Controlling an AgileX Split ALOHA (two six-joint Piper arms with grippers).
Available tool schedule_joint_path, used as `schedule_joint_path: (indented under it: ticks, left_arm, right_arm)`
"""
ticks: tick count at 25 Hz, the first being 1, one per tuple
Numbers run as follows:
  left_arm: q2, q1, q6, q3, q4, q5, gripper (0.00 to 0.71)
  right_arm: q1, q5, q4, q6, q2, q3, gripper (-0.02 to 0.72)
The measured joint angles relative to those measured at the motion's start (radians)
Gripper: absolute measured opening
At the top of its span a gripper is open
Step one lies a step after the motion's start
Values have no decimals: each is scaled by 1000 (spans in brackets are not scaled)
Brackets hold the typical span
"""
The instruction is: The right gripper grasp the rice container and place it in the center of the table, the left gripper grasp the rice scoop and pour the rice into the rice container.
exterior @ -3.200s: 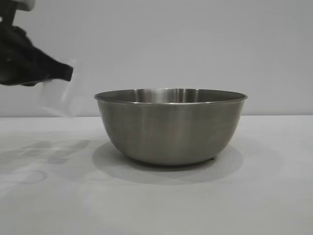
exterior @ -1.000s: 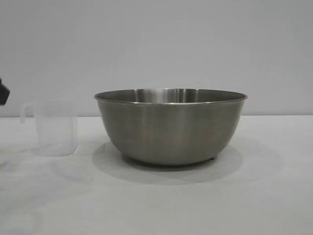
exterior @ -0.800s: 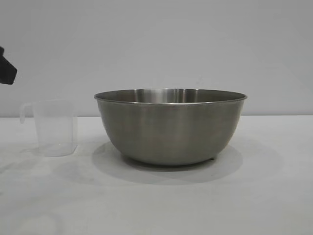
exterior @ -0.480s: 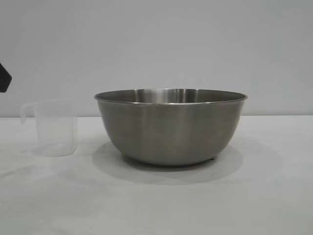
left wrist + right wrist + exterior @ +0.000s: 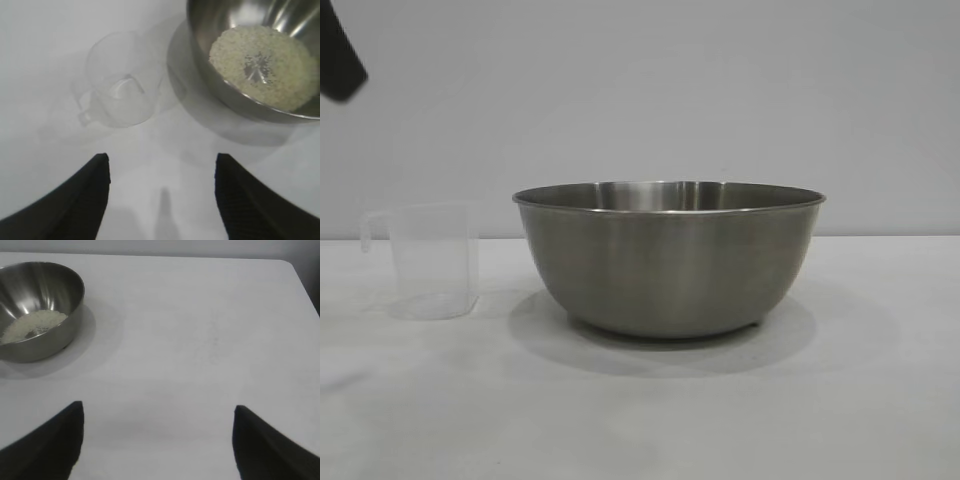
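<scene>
**Exterior view: scoop set down beside the filled bowl**

Exterior view shows the rice container upright on the table, with the rice scoop standing just beside it on the left, apart from it and apparently empty, though its clear plastic makes that hard to judge. A dark piece in the top left corner is probably the left gripper; its wrist view shows the fingers spread apart above the scoop, holding nothing. The rice lies spread over the bowl's bottom. The right gripper hangs well apart from the bowl, fingers wide and empty.
</scene>
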Motion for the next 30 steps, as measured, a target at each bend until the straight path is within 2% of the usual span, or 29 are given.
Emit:
schedule_joint_path:
  ticks: [4, 14, 20, 26, 30]
  left_arm:
    - [-152, 0, 0, -57, 49, 208, 401]
    - [-549, 0, 11, -66, 86, 578, 401]
    - [-761, 0, 1, -47, 123, 764, 401]
    - [-976, 0, -3, -21, 136, 817, 401]
    - [-1058, 0, -3, 19, 143, 850, 401]
  right_arm:
    - [0, 0, 0, 0, 0, 0, 573]
    - [0, 0, 0, 0, 0, 0, 573]
    - [0, 0, 0, 0, 0, 0, 573]
    - [0, 0, 0, 0, 0, 0, 573]
    - [0, 2, 0, 0, 0, 0, 573]
